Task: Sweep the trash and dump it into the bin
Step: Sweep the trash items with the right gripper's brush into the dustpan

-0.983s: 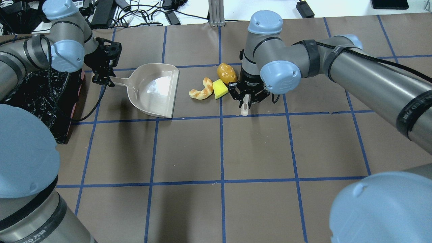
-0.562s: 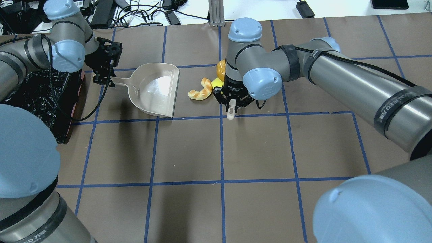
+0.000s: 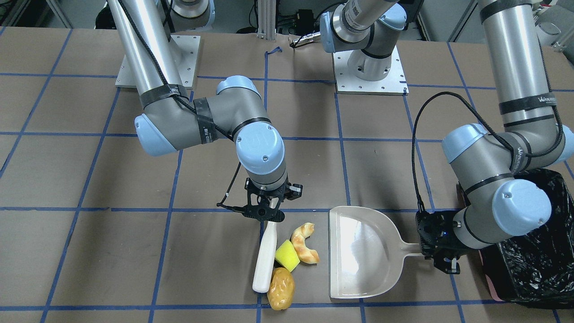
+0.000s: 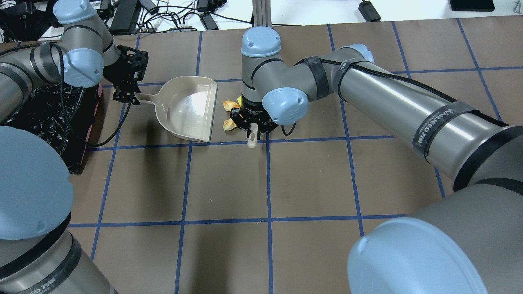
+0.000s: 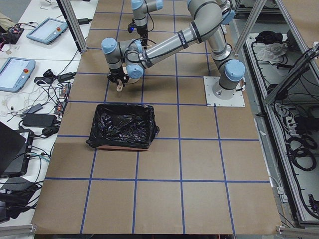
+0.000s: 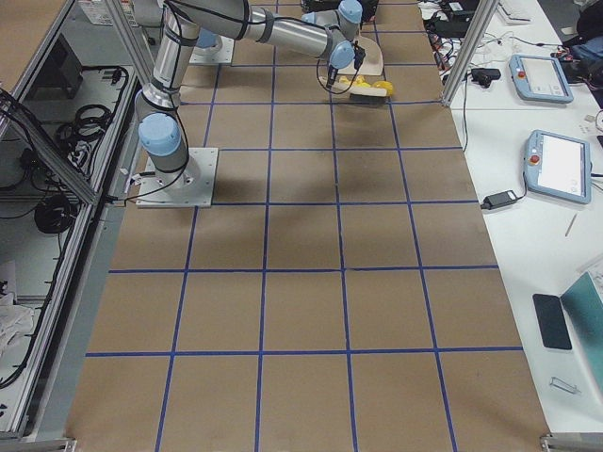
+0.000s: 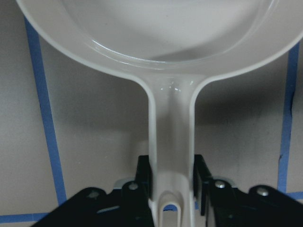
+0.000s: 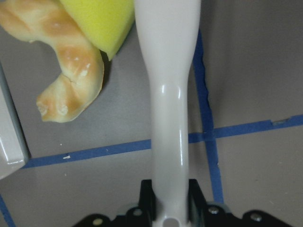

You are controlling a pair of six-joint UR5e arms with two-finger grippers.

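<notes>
On the brown, blue-gridded worktop (image 3: 89, 251), the black-lined bin (image 3: 533, 264) stands at the robot's left end, with no trash in it yet. Just beside it the left hand (image 3: 441, 251) pinches the handle of a beige dustpan (image 3: 358, 269), which lies flat with its open mouth facing the robot's right. The right hand (image 3: 267, 211) is clamped on the handle of a white sweeper (image 3: 264, 260), whose long axis runs roughly parallel to the pan's mouth.

All three pieces of trash lie between the sweeper and the pan, on the sweeper's pan side. The potato-like lump (image 3: 281, 288) sits at the sweeper's tip, the shrimp (image 3: 306, 244) is nearest the mouth but short of it, and the sponge wedge (image 3: 287, 255) rests against the sweeper. By the look of it, the coming push runs broadside toward the robot's left. The lump at the very tip seems likeliest to slip round the end.
</notes>
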